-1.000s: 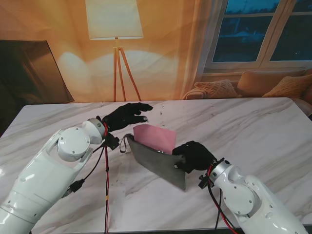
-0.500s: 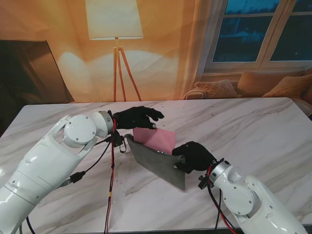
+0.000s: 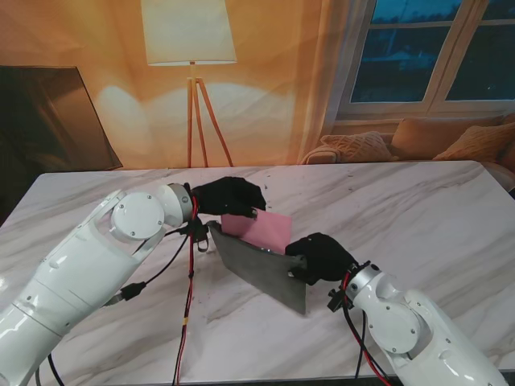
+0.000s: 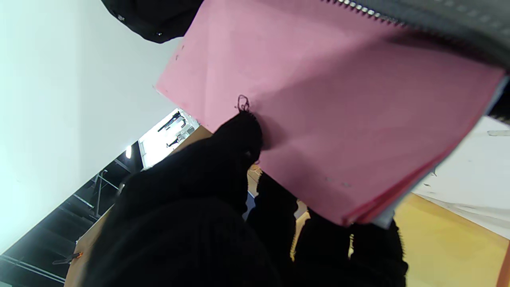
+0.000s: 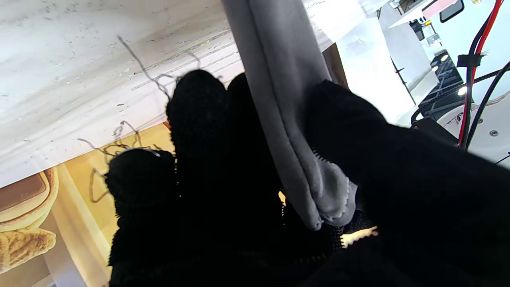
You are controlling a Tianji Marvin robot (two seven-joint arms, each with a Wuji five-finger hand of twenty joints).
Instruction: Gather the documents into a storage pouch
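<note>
A stack of pink documents (image 3: 264, 230) stands partly inside a grey zip pouch (image 3: 261, 272) held tilted over the middle of the table. My left hand (image 3: 231, 195) sits on the stack's upper left corner. In the left wrist view its thumb presses the pink documents (image 4: 338, 111) and its fingers (image 4: 358, 247) lie behind them, with the pouch's zip edge (image 4: 438, 20) beyond. My right hand (image 3: 320, 257) is shut on the pouch's right end. The right wrist view shows the grey pouch fabric (image 5: 275, 79) pinched between thumb and fingers (image 5: 199, 131).
The marble table (image 3: 418, 209) stretches wide on both sides. Red and black cables (image 3: 190, 297) hang from my left forearm down to the table's near edge. A floor lamp (image 3: 190, 48) and a sofa (image 3: 434, 141) stand behind the table.
My left hand has moved right to the pink documents and curled its spread fingers over their upper corner. The right hand and the pouch have stayed still.
</note>
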